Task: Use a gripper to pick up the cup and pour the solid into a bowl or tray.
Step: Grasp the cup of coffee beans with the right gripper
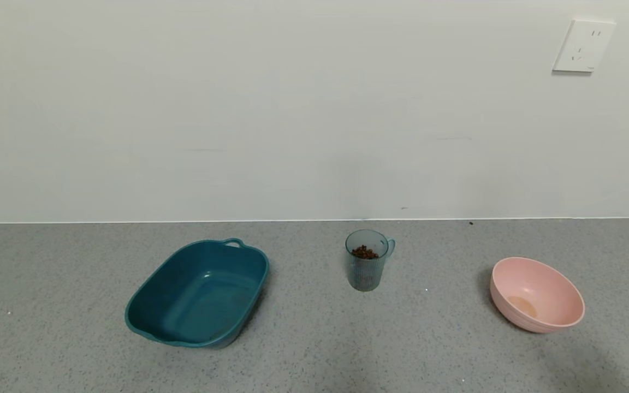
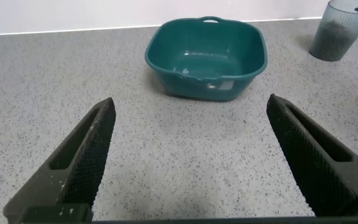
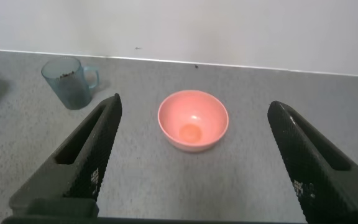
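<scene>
Right end effector [image 3: 191, 162] short of cup [image 3: 71, 82]

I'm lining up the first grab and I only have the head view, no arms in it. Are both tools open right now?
Observer: Yes. The left tool is open, its fingers spread wide above the counter.
Operator: And the right one?
Observer: The right tool is open too, empty, with the pink bowl ahead between its fingers.
Operator: What does the left one face?
Observer: The teal tub; the cup sits off to one side, and nothing is held.
Operator: Anything in the bowl?
Observer: No pellets; the pellets are all in the cup.
</scene>
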You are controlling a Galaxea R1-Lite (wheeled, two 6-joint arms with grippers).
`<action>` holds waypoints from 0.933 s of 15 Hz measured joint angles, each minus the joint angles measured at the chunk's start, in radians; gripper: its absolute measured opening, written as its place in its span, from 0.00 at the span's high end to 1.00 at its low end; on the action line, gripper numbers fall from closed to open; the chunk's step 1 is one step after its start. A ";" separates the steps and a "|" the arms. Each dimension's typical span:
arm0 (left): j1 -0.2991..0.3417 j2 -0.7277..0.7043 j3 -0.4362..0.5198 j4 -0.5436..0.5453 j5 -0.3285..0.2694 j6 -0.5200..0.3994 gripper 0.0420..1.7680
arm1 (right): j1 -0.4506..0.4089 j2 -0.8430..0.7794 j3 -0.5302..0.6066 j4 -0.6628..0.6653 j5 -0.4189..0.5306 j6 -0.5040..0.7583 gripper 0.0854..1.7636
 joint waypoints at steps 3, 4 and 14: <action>0.000 0.000 0.000 0.000 0.000 0.000 0.01 | 0.092 0.237 -0.046 -0.129 -0.020 -0.015 0.03; 0.000 0.000 0.000 0.000 0.000 0.000 0.01 | 0.134 0.308 -0.051 -0.171 -0.037 -0.016 0.03; 0.000 0.000 0.000 0.000 0.000 0.000 0.01 | 0.513 0.969 -0.047 -0.640 -0.292 0.008 0.03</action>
